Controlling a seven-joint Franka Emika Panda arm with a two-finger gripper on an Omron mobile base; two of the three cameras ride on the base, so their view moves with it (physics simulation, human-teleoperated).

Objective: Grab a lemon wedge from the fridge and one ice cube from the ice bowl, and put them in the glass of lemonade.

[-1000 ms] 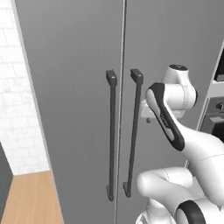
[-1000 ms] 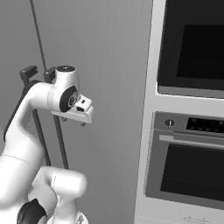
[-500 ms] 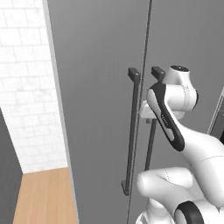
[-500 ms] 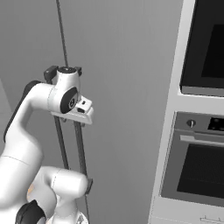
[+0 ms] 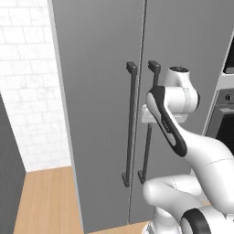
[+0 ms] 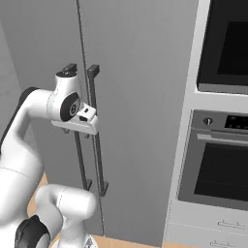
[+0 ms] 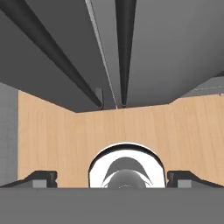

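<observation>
Dark fingertips (image 7: 41, 178) are seen far apart at the bottom corners of the hand view, so the gripper (image 7: 118, 179) is spread wide with nothing held between the jaws. It's pointed straight down, with light wood floor (image 7: 65, 135) seen below it and the two bar handles running up past it. From the base views the hand is parked right in front of the fridge (image 5: 100, 68), at about mid-height of the right handle (image 6: 97, 131), which is partly covered by the wrist. Whether the handle is actually touched can't be made out. Both grey doors are shut, handles (image 5: 129, 123) side by side along the centre seam. Off to the right a black-fronted oven (image 6: 218, 169) is set in a pale cabinet, and white brick wall (image 5: 27, 91) is seen on the left
</observation>
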